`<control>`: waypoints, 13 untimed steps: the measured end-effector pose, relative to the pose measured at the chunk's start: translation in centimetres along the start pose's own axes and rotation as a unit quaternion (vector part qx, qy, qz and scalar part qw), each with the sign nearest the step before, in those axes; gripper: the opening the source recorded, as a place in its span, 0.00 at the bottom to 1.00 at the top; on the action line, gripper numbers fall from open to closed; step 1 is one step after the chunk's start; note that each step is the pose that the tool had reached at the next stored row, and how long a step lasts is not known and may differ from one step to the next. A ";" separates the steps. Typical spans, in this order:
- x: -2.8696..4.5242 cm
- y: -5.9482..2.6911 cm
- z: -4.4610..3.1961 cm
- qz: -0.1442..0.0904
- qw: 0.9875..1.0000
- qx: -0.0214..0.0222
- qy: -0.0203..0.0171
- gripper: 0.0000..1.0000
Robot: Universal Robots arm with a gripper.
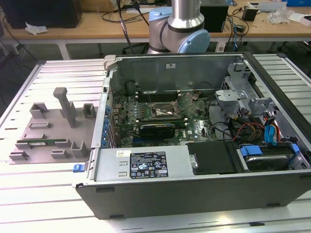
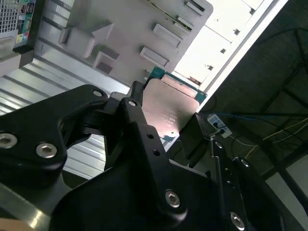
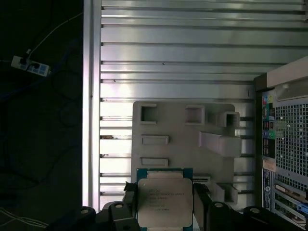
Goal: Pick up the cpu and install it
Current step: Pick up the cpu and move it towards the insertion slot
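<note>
One cpu (image 3: pixel 165 204) shows in both wrist views, silvery on top with a thin green rim, held off the surface above the one grey holder tray (image 3: pixel 183 130) and clear of it. One gripper (image 3: pixel 164 192) has it: the two black fingers (image 3: pixel 129 195) are apart just by the chip's width and press on opposite edges of the cpu (image 2: pixel 173 103), as the second wrist view shows around the gripper (image 2: pixel 166 115) too. In the exterior view one open computer case (image 1: pixel 194 179) lies on the slatted table (image 1: pixel 58 73). The holder tray (image 1: pixel 48 121) sits at nine o'clock from the case, just beside it, with one long green memory stick (image 1: pixel 41 143) lying in a slot. One square socket frame (image 1: pixel 164 111) sits on the board near the case's middle. One arm joint (image 1: pixel 182 24) stands at twelve o'clock from the case, its upper part cut off by the frame edge. One power strip (image 3: pixel 30 66) lies on the dark floor beyond the table's edge. The cpu's near edge is cut off in the first wrist view, the gripper's body covers one corner in the second, and the print on it is too faint to make out.
</note>
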State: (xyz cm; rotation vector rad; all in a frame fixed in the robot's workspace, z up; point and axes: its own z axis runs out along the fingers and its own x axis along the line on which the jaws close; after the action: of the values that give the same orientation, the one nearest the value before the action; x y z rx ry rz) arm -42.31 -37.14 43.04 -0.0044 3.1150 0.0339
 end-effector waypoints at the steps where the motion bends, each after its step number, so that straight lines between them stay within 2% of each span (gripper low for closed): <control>1: -0.01 0.00 -0.32 0.000 1.000 0.000 0.000 0.55; 3: -0.03 0.02 -1.01 0.000 1.000 0.000 0.000 0.55; 5: -0.04 0.02 -1.29 0.000 1.000 0.000 0.000 0.55; 10: -0.04 0.03 -1.32 0.000 1.000 0.000 0.000 0.55; 13: -0.36 0.03 -1.31 0.000 1.000 0.000 0.000 0.55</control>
State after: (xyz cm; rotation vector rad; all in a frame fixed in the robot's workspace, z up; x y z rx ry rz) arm -41.98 -37.14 44.36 -0.0045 3.1142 0.0338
